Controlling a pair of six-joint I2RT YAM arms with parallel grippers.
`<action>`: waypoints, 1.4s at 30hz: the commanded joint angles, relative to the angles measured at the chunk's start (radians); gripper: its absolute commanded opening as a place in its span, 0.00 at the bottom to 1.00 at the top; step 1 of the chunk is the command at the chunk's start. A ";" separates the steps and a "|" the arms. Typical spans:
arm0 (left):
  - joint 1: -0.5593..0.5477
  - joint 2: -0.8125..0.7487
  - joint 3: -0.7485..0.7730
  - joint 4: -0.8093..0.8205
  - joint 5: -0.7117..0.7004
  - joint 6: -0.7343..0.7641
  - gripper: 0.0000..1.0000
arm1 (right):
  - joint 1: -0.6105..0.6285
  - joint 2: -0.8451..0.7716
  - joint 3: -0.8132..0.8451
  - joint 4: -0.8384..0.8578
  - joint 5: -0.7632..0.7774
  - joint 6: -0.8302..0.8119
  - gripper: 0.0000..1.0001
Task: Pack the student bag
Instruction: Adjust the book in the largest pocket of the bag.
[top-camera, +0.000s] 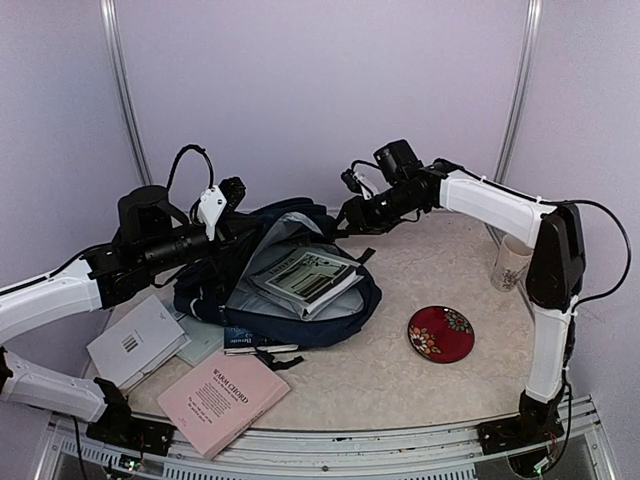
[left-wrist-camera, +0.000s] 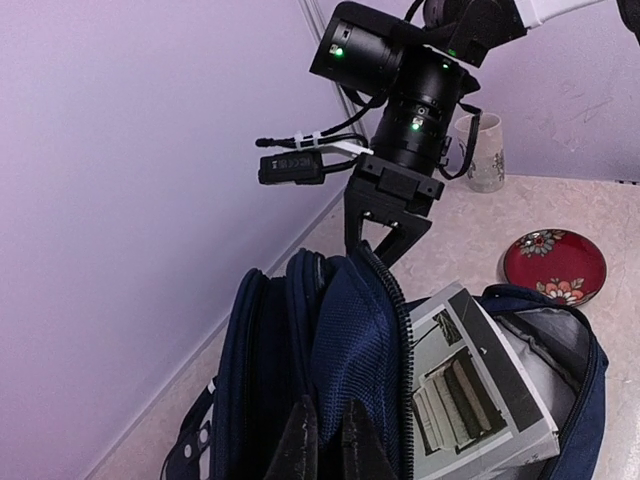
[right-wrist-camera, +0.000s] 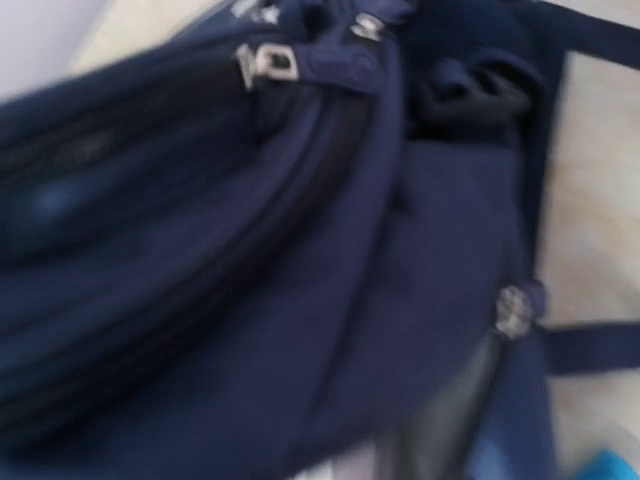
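1. Book (top-camera: 222, 395), pink, lies nearest, at 7 o'clock from the student bag (top-camera: 330, 318).
2. The student bag sits mid-table: dark navy, main compartment unzipped wide, pale lining showing, a printed booklet (top-camera: 305, 275) inside.
3. Left gripper (left-wrist-camera: 330, 440), at the bag's 10 o'clock, pinches the navy flap, jaws closed.
4. Right gripper (left-wrist-camera: 382, 240), at 1 o'clock, hangs over the zip rim, jaws parted, gripping nothing.

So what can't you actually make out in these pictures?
Right wrist view: motion blur leaves only navy fabric and zips of the student bag.
Left wrist view: print on the booklet is too small to read.
Top view: the bag covers most of a dark blue printed item.
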 joint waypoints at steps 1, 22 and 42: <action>-0.004 -0.043 0.010 0.121 0.021 0.010 0.00 | 0.021 -0.196 -0.121 -0.103 0.108 -0.117 0.51; -0.003 -0.043 0.011 0.116 0.021 0.008 0.00 | 0.259 -0.200 -0.350 0.224 0.318 0.062 0.43; -0.001 -0.040 0.008 0.125 0.006 -0.027 0.00 | 0.258 -0.645 -0.511 0.103 0.381 0.183 0.48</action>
